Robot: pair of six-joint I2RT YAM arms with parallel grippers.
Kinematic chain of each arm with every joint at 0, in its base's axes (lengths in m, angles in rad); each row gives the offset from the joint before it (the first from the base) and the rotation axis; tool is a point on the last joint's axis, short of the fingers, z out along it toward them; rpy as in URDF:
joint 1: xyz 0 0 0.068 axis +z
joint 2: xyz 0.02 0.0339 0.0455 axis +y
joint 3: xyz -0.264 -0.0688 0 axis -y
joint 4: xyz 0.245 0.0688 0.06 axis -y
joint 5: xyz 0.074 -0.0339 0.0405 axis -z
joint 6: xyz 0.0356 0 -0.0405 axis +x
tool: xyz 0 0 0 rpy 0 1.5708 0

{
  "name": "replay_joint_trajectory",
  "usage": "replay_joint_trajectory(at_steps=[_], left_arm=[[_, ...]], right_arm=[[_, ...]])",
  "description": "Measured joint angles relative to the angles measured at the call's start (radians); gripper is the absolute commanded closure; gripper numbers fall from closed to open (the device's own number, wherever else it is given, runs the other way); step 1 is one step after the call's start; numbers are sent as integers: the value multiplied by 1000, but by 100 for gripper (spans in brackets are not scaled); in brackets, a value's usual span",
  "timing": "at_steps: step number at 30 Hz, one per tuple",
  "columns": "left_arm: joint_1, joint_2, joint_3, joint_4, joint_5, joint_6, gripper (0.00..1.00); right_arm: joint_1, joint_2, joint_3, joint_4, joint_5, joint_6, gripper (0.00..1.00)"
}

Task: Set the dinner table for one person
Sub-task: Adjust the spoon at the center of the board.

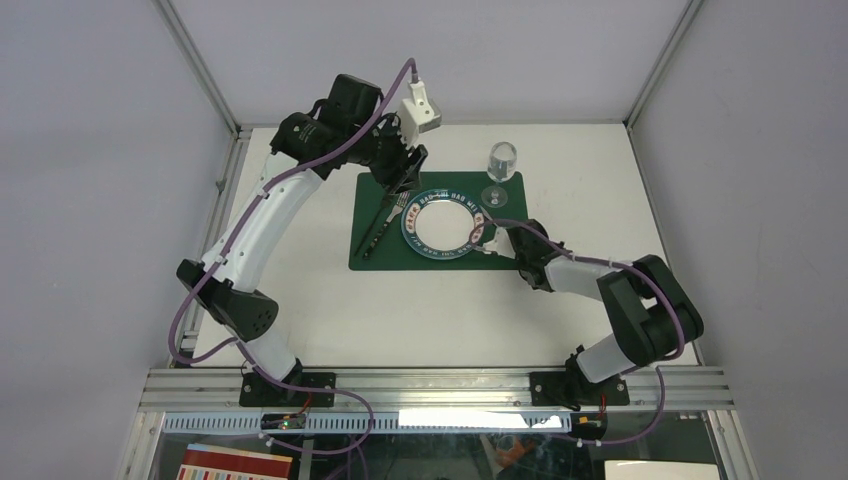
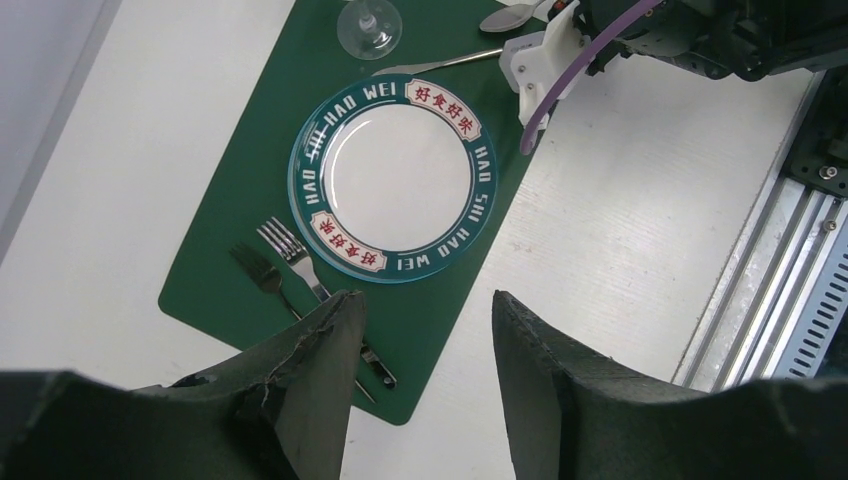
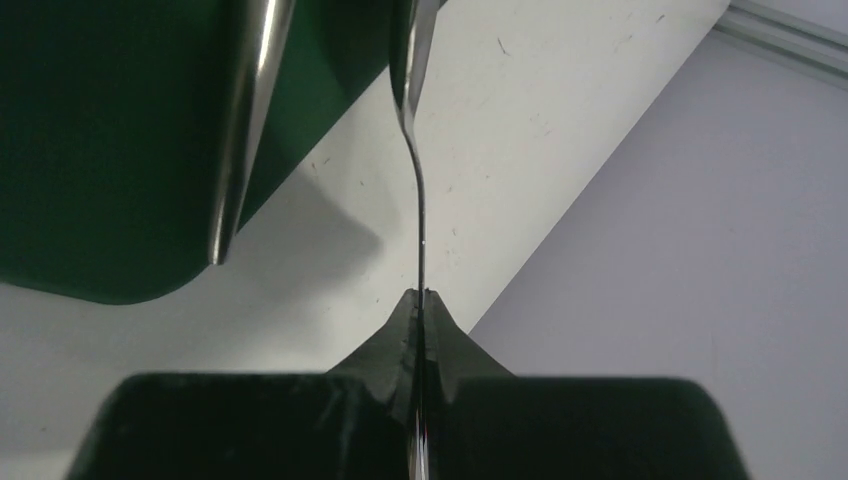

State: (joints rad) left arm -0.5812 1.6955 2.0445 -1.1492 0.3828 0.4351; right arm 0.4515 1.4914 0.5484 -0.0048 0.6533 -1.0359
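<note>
A white plate (image 1: 440,225) (image 2: 400,170) with a teal lettered rim lies on the dark green placemat (image 1: 440,258) (image 2: 260,130) on the white dinner table (image 1: 400,310) (image 2: 620,220). Two forks (image 1: 385,215) (image 2: 285,260) lie left of the plate. Above them hovers my left gripper (image 1: 400,170) (image 2: 425,300), open, with nothing between its fingers. My right gripper (image 1: 492,235) (image 3: 422,295) sits low at the plate's right side, shut on a spoon's (image 3: 420,190) (image 2: 505,16) thin handle. A knife (image 3: 245,120) (image 2: 440,62) lies beside it on the mat's edge.
An upright wine glass (image 1: 502,165) (image 2: 369,22) stands at the placemat's far right corner, close to the right gripper. Aluminium framing (image 1: 430,385) runs along the near edge, and grey walls enclose the table on three sides.
</note>
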Motion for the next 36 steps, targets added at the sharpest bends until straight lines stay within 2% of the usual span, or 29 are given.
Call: replay_joint_trajectory(at_steps=[3, 5, 6, 12, 16, 19, 25, 27, 31, 36], left_arm=[[0, -2, 0, 0, 0, -1, 49], [0, -5, 0, 0, 0, -1, 50], [0, -5, 0, 0, 0, -1, 51], [0, -24, -13, 1, -5, -2, 53], [0, -39, -14, 6, -9, -2, 53], [0, -49, -14, 11, -10, -2, 53], [0, -53, -15, 14, -11, -2, 53], [0, -53, -16, 14, -11, -2, 53], [0, -56, -20, 14, -11, -2, 52], [0, -70, -30, 15, -11, -2, 51]], right_arm=[[0, 23, 47, -68, -15, 19, 98], [0, 27, 83, -97, -23, 30, 73], [0, 27, 97, -104, -26, 36, 69], [0, 29, 131, -162, -37, 56, 63], [0, 40, 153, -248, -61, 86, 56], [0, 39, 171, -318, -85, 101, 56], [0, 3, 238, -513, -172, 156, 64], [-5, -42, 267, -565, -205, 182, 62], [-59, -115, 393, -656, -325, 246, 56], [-214, -60, 576, -776, -562, 299, 55]])
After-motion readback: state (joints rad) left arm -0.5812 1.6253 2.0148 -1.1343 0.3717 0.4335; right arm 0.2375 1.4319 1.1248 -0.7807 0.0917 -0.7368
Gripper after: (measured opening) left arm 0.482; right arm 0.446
